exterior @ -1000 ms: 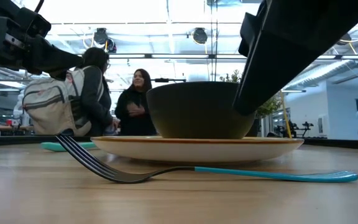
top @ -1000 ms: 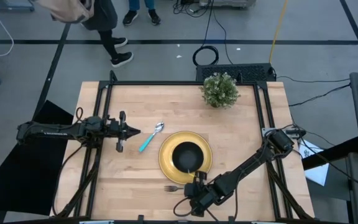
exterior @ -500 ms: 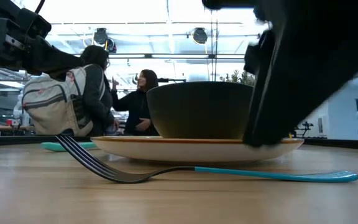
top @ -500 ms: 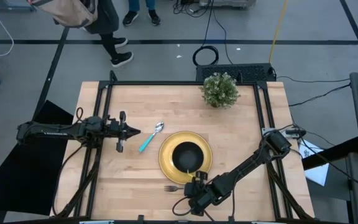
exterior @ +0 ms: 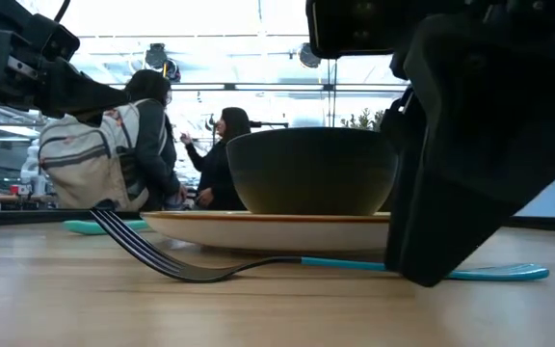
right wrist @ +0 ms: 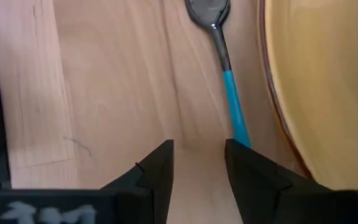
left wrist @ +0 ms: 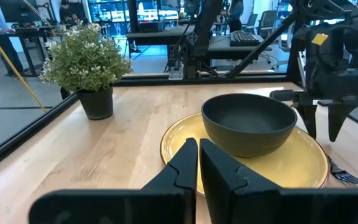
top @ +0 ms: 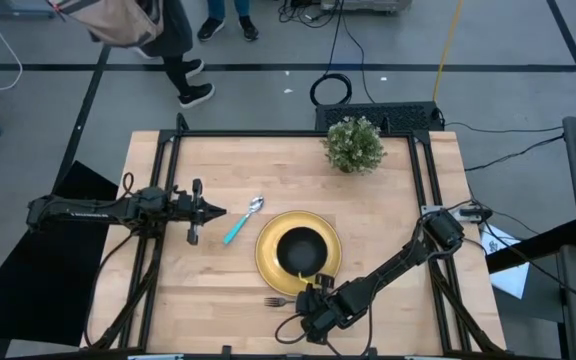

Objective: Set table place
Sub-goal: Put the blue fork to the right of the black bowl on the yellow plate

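The right gripper (top: 313,303) is held low over the fork (top: 280,303), fingers spread and empty, the arm bent along the table's (top: 268,170) near edge. The fork lies just beside the yellow plate (top: 265,262) bearing the black bowl (top: 300,251). The left gripper (top: 215,211) is closed, empty, extended level near the spoon (top: 242,219).

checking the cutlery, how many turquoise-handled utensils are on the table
2: the spoon lies left of the yellow plate; the fork lies at its near edge, handle partly under the right gripper.
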